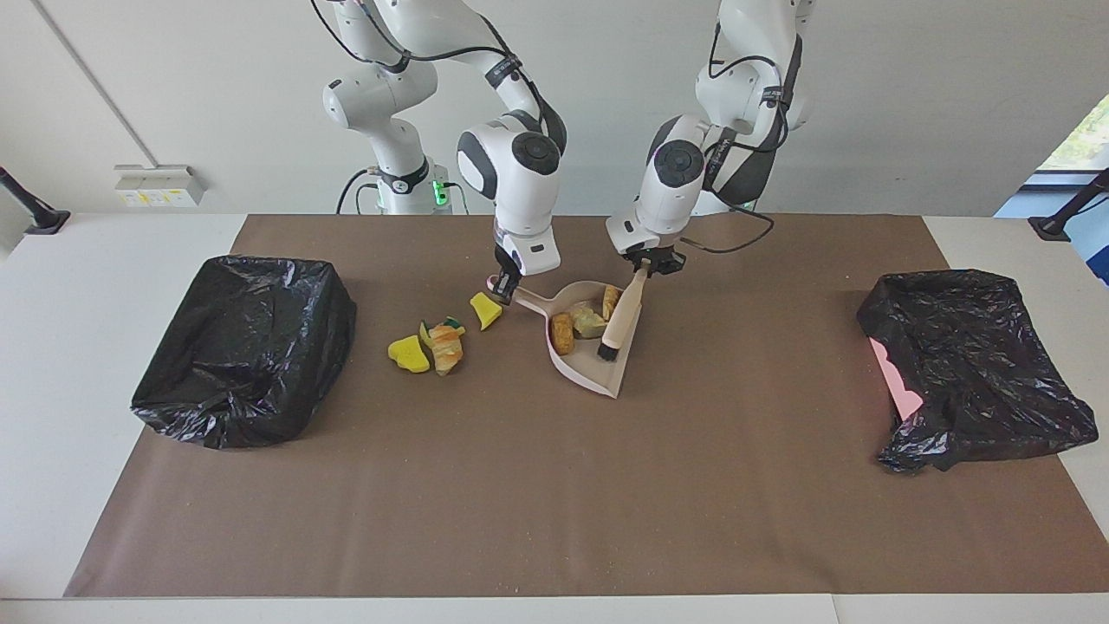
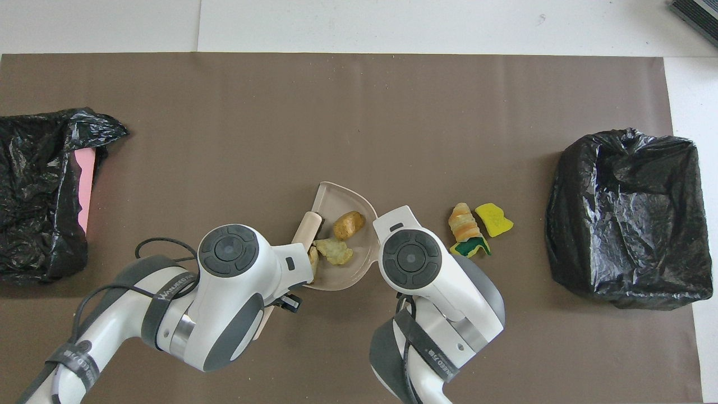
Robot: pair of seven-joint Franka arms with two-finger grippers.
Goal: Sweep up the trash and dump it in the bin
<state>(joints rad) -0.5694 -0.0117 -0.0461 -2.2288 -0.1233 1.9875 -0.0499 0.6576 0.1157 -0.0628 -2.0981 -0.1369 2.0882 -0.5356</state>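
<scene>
Three scraps in dustpan | brush handle half-hidden overhead

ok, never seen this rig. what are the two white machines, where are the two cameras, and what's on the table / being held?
They are two robot arms, each ending in a two-finger gripper. One picture faces them from across the table; the other looks down from above their own end, so the sides are swapped between the two.

The right gripper holds the handle of a pale pink dustpan. The left gripper holds a beige hand brush, its bristles down in the pan.

Three scraps lie in the pan. More scraps, yellow sponge bits and a striped roll, lie on the brown mat beside the pan, toward the right arm's end. A black-bagged bin stands at that end, and a second bagged bin stands at the left arm's end.
</scene>
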